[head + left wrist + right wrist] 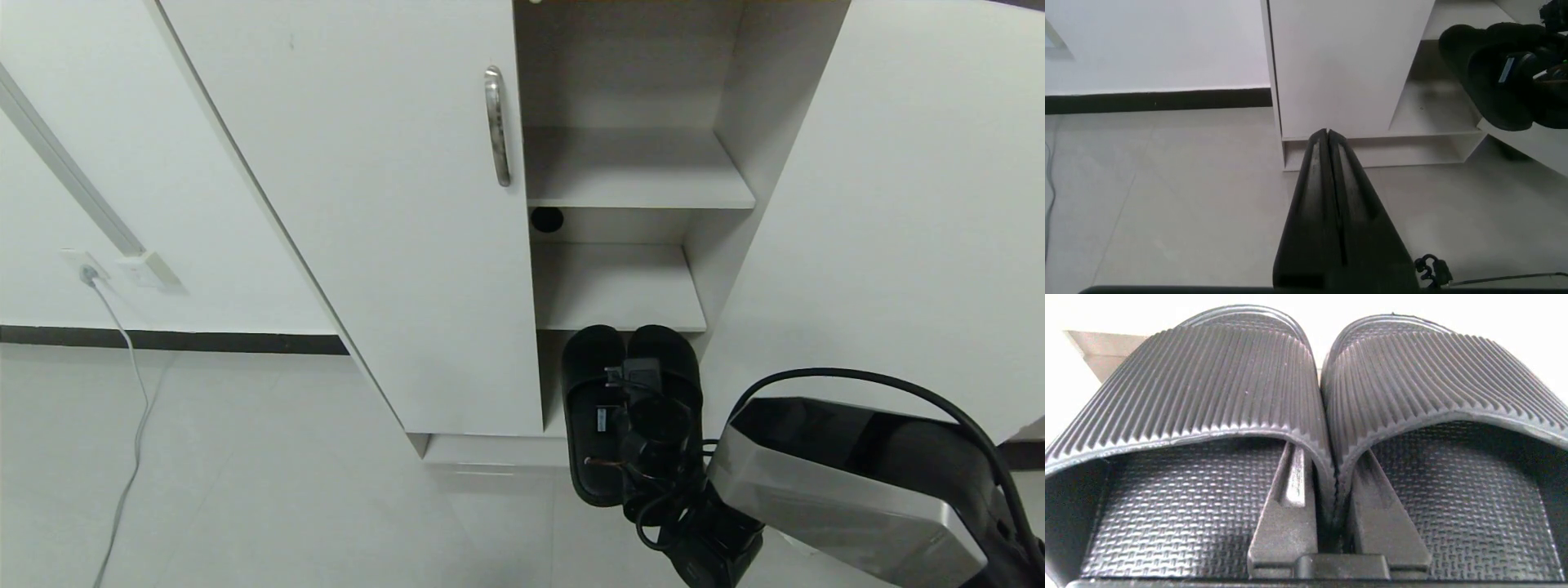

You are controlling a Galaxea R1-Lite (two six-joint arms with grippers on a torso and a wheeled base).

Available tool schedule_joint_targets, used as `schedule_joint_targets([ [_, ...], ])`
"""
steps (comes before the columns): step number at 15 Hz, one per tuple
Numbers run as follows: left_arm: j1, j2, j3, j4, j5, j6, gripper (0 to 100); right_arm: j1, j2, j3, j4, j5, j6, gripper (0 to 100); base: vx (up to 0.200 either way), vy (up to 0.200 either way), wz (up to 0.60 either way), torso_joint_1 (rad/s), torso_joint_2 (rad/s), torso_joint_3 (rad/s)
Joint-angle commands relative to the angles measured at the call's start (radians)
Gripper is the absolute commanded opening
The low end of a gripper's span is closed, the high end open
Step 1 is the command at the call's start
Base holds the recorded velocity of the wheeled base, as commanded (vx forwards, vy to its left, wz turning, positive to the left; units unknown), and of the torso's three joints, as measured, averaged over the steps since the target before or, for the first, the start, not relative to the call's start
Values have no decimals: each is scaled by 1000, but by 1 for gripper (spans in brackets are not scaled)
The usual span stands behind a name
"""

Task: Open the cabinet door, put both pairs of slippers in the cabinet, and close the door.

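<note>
While the right-hand door (898,204) of the white cabinet (739,106) stands wide open, the left-hand door (367,204) is shut, with a shiny handle (496,126) near its edge. Inside the open half there are two shelves, an upper shelf (637,175) and a lower shelf (612,286). A small dark round hole (547,219) shows in the back wall between them.

A pair of black slippers (592,359) is held in the air in front of the open half. The toes point into the cabinet and the heels stick out over the floor (245,474). The two slippers sit side by side and touch. They do not rest on the bottom board.

The right gripper (635,396) has hold of them. In the right wrist view its jaws are nearly closed, with one finger (1290,498) inside each slipper (1208,376). They pinch the two inner sides together in the middle.

The left gripper (1327,139) is well above the floor, pointing at the foot of the cabinet. Its jaws are pressed tight together and hold nothing. From the left wrist view the slippers (1503,65) show off to one side, by the open half.

On the wall beside the cabinet there is a socket (82,265), and a grey cable (135,392) hangs from it down to the floor.
</note>
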Motion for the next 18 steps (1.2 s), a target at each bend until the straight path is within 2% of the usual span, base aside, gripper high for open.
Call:
schedule_joint_targets([
  [1,0,1,0,-1,0,-2,0,0,-3,-1,-1,0,0,0,200,0,0,7,2,7],
  [9,0,1,0,-1,0,-3,0,-4,-6,-4,2,0,-3,0,200,0,0,3,6,2],
  [15,0,1,0,-1,1,-5,0,-27,-15,-8,19,15,-3,0,0,0,0,0,0,0],
  [18,0,1,0,-1,1,-5,0,-59,-10,-107,156,44,26,0,0,0,0,0,0,0],
])
